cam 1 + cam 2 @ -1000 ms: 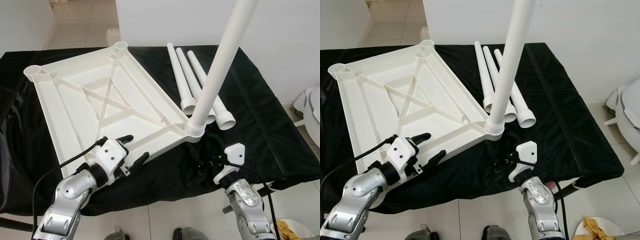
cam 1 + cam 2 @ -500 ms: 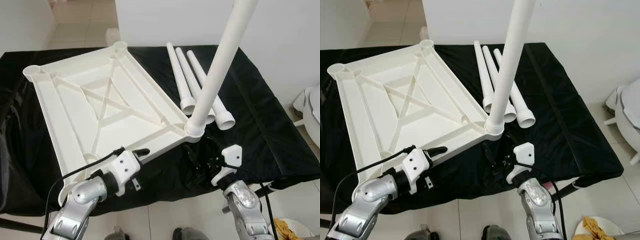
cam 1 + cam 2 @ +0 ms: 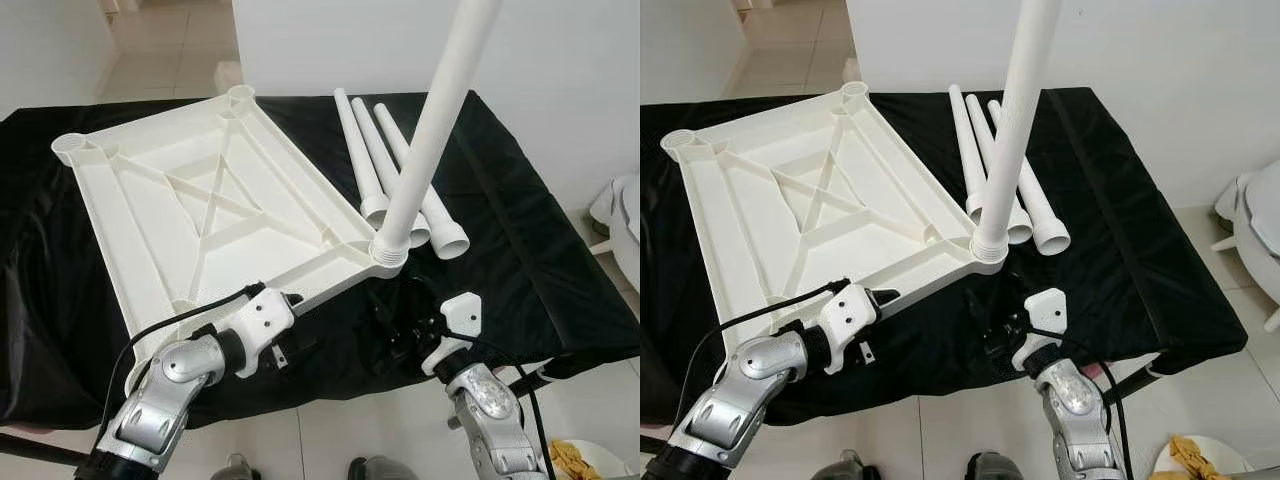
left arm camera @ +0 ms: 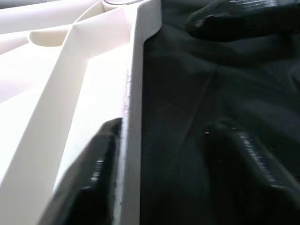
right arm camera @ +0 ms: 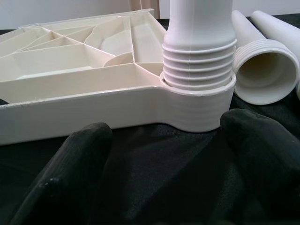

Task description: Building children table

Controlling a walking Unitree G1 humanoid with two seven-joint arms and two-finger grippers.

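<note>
Over the last second the left end effector (image 3: 285, 300) has advanced to the near rim of the inverted white tabletop (image 3: 190, 200), fingers apart astride that rim, suggesting bracing for leg fitting. The right end effector (image 5: 164, 154), fingers apart, faces the upright leg (image 3: 430, 130) threaded into the near corner socket. Three loose legs (image 3: 385, 170) lie beside it on the black-draped worktop (image 3: 530, 250).

Silver jointed arms, white wrist housings, black cables, black fingers (image 5: 77, 173).
</note>
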